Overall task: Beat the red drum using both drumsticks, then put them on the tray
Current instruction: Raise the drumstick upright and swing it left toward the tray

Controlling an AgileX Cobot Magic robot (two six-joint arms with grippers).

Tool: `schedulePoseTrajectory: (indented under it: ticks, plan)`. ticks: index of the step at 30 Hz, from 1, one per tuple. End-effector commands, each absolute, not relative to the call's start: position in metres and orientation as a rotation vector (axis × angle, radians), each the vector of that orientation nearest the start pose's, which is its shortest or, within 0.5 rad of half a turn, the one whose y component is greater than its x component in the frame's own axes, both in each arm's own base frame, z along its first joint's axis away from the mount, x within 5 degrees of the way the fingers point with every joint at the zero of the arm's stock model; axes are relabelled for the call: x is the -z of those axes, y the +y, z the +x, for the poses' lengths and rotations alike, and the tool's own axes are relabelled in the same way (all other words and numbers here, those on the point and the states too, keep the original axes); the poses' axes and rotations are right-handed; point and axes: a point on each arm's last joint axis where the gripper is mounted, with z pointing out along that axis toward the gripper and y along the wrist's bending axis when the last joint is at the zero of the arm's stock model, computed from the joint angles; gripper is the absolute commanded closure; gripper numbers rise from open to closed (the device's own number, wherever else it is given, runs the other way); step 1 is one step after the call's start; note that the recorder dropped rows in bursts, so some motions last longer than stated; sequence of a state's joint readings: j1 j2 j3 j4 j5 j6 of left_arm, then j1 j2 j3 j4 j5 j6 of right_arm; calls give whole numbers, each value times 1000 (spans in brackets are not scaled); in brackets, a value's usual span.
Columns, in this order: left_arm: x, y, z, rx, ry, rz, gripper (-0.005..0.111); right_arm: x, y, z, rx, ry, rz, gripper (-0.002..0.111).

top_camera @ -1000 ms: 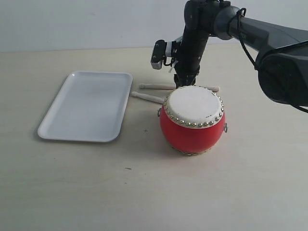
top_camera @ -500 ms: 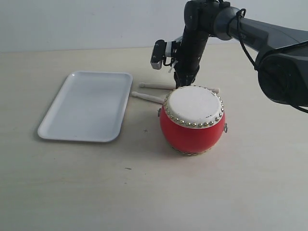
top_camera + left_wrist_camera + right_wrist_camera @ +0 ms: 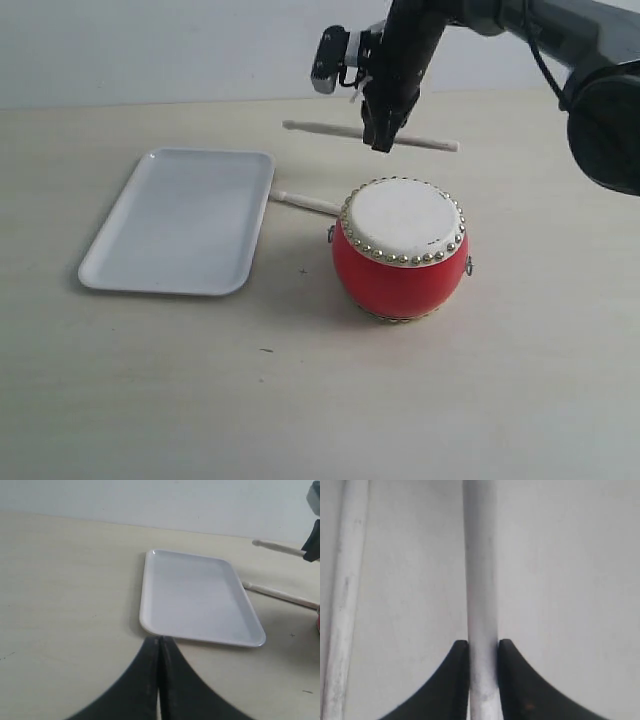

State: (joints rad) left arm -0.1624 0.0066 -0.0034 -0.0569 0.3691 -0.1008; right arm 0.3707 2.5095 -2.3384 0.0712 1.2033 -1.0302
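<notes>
Now off the table [image 3: 300, 400], one drumstick [image 3: 320, 129] pinched by right end effector [image 3: 382, 140]; left end effector [image 3: 160, 642] pressed together.

The right arm [image 3: 570, 25] is matte dark grey, built of rounded tubular links, with a thin black cable [image 3: 545, 70] looping along it toward three o'clock. At the wrist's nine o'clock side sits a small boxy black-and-silver camera [image 3: 330, 58], with a white tie [image 3: 357, 85] beside it. The right gripper [image 3: 483, 642] and left gripper [image 3: 160, 640] have plain black fingers that curve and taper to thin tips.
</notes>
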Motion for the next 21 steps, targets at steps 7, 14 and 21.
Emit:
schedulePoseTrajectory:
  ticks: [7,14,21]
  plan:
    - [-180,-11,52,243,1857,28,107,-262,187,475,83,2303,-1414,108]
    - [-180,-11,52,243,1857,28,107,-292,184,465,34,2367,-1174,108]
    - [-180,-11,52,243,1857,28,107,-315,189,445,-194,2409,-1021,108]
